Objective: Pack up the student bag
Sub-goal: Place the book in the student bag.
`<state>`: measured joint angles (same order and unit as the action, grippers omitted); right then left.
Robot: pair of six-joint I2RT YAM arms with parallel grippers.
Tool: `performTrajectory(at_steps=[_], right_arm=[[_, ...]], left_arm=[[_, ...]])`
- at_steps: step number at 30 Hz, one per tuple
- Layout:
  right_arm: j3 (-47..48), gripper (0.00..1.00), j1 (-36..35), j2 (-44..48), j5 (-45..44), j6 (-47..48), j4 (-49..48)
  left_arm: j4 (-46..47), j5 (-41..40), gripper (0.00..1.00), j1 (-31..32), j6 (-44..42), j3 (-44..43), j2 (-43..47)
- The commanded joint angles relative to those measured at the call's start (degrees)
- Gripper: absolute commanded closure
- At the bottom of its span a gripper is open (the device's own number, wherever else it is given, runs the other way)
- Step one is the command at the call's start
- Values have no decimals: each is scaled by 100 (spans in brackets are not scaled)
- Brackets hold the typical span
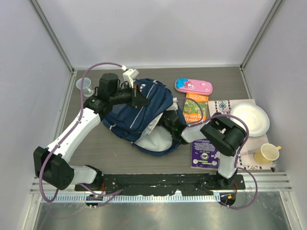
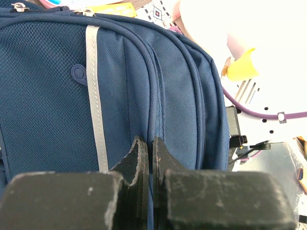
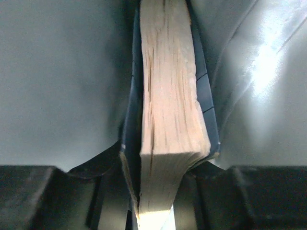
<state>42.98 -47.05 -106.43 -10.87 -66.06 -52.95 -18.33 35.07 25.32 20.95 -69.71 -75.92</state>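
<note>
The student bag [image 1: 136,120] is lying centre-frame in the top view, mouth facing lower right, where the right gripper [image 3: 153,191] is bracketing a book [image 3: 168,96] running lengthwise inward, grip uncertain, while the left gripper [image 2: 152,153] is pinching its fabric.

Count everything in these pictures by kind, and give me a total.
Backpack: 1
Books: 3 (orange-green book, purple book, book inside the backpack)
Cups: 2 (clear cup, yellow cup)
Paper plate: 1
Pink pencil case: 1
Patterned mat: 1
Total: 9
</note>
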Motion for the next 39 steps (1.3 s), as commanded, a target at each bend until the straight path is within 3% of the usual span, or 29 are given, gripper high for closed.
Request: performTrajectory(at_steps=[1, 5, 8, 12, 13, 16, 17, 19, 21, 23, 25, 29, 32, 35, 39], right_arm=[[167, 58, 55, 483, 234, 321, 477], [88, 49, 204, 650, 1005, 488, 839], [9, 27, 248, 782, 1298, 428, 1075], [-26, 23, 275, 1010, 1517, 401, 1611], [-70, 24, 275, 1063, 1544, 366, 1595], [-220, 40, 275, 1107, 1606, 147, 1472], [-237, 58, 275, 1125, 1597, 94, 1454], [-290, 69, 266, 1151, 1562, 15, 1445], [-343, 89, 275, 1212, 1562, -29, 1428], [-378, 99, 275, 1300, 1518, -47, 1393], [-361, 99, 284, 1318, 1448, 23, 1314], [-256, 99, 319, 1055, 1745, 287, -125], [218, 99, 372, 528, 1913, 173, -460], [316, 97, 363, 264, 1607, 138, -418], [316, 86, 363, 167, 1360, 173, -24]], left_arm=[[1287, 615, 100, -185, 242, 80, 516], [1332, 659, 100, -299, 296, 195, 561], [1332, 659, 100, -370, 287, 256, 587], [1349, 659, 100, -449, 304, 327, 587], [1358, 659, 100, -440, 313, 327, 605], [1402, 659, 100, -475, 339, 371, 605], [1428, 659, 100, -493, 348, 371, 596], [1437, 668, 100, -502, 375, 379, 587], [1463, 694, 100, -511, 410, 397, 587], [1481, 720, 100, -519, 419, 415, 596], [1551, 782, 100, -511, 462, 432, 587], [1569, 1097, 100, -528, 489, 415, 526], [1534, 1300, 100, -537, 454, 406, 447], [1429, 1432, 100, -563, 401, 380, 429], [1271, 1468, 100, -581, 235, 388, 464]])
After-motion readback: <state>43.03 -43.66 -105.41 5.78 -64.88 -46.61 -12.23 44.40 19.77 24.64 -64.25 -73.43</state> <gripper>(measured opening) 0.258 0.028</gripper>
